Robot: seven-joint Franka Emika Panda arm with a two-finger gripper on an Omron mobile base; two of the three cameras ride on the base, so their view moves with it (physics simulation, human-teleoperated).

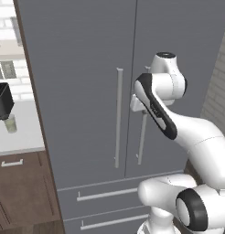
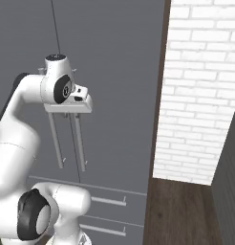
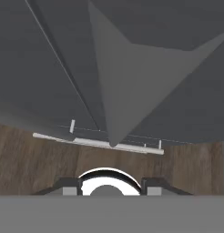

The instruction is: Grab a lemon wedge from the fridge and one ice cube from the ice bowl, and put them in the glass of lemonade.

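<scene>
The grey fridge [image 1: 87, 68] [image 2: 114, 72] stands shut in front of me, both doors closed. My gripper [image 2: 67, 112] [image 3: 111, 186] points downward at the top of the right door's handle [image 1: 141, 141] [image 2: 80, 143]. In the hand view its finger tips stand wide apart and open, and the handle [image 3: 109, 91] runs down the middle, close up. The glass of lemonade [image 1: 11, 123] sits on the counter at the far left, beside the dark toaster [image 1: 2, 100]. The lemon wedge is hidden behind the closed doors, and the ice bowl is out of view.
Two drawers [image 1: 105, 194] with horizontal handles lie below the doors. A white brick wall [image 2: 200, 95] rises just right of the fridge over a wood floor [image 2: 181, 210]. Left of the fridge are a pale counter [image 1: 23, 132] and brown cabinets [image 1: 23, 187].
</scene>
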